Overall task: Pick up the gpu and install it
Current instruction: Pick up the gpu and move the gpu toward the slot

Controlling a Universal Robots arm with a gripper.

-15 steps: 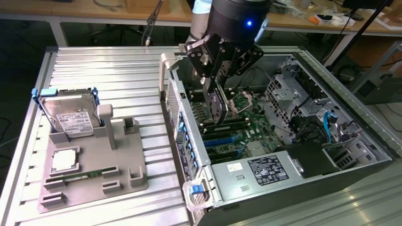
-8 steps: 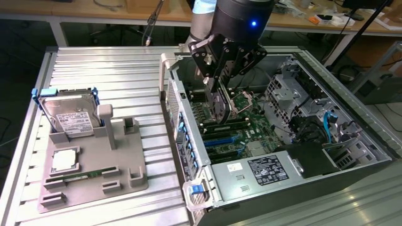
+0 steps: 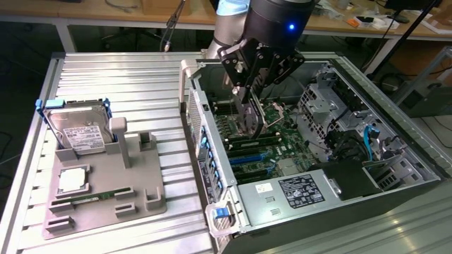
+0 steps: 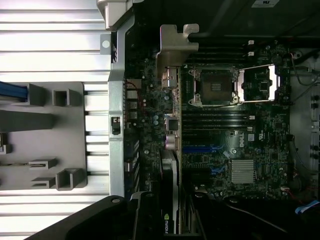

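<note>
Tool [image 3: 247, 91] clamped on the gpu [image 3: 251, 119] inside the open computer case [image 3: 416, 196].

The ribbed metal tabletop [image 3: 113, 79] stretches away to one side of the tool, and the case walls stand around the tool, with the motherboard [image 4: 220, 130] lying directly beneath it. Well away from the tool, outside the case, a grey fixture [image 3: 106, 185] props up a hard drive [image 3: 78, 129]. The gpu hangs on edge straight below the tool, its silvery bracket [image 4: 172, 50] at the end farthest from the fingers. Its lower edge sits over the board, and whether it touches cannot be told.
</note>
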